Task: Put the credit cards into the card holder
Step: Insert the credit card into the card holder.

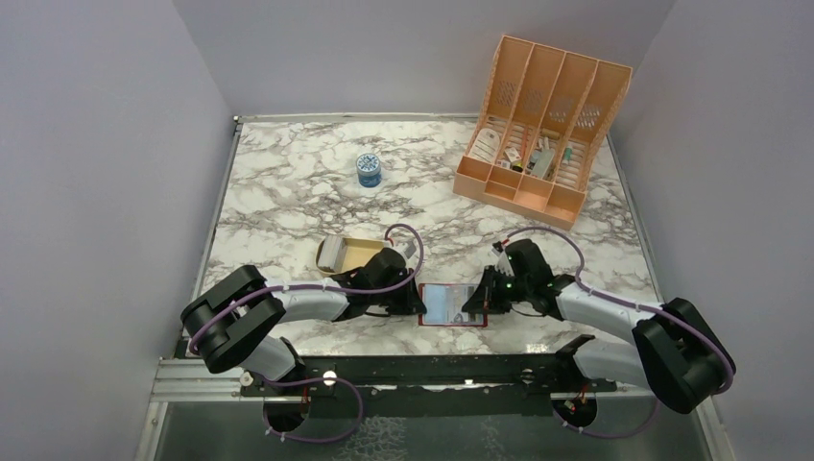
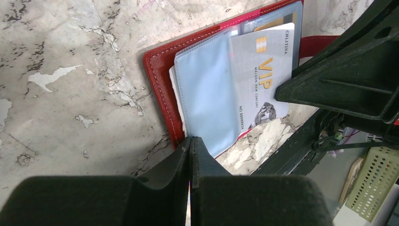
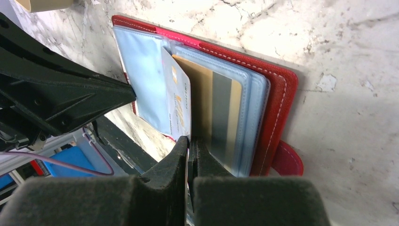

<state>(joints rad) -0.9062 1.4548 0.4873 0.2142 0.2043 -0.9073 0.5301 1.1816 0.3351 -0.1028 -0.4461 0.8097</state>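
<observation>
The dark red card holder (image 1: 451,305) lies open near the table's front edge, its pale blue pockets (image 2: 207,89) facing up. My left gripper (image 2: 190,141) is shut on the near edge of a blue pocket leaf. A silver VIP credit card (image 2: 259,70) sits half into a pocket. My right gripper (image 3: 190,140) is shut on that card's (image 3: 179,103) outer edge. A gold card (image 3: 202,94) fills the pocket behind it. More credit cards (image 1: 331,252) lie stacked in a tan tray (image 1: 363,252) behind my left gripper (image 1: 418,305).
A peach slotted organizer (image 1: 542,125) stands at the back right. A small blue-lidded jar (image 1: 369,169) sits at the back centre. The holder lies close to the table's front edge and the black rail (image 1: 432,370). The two grippers nearly meet over it.
</observation>
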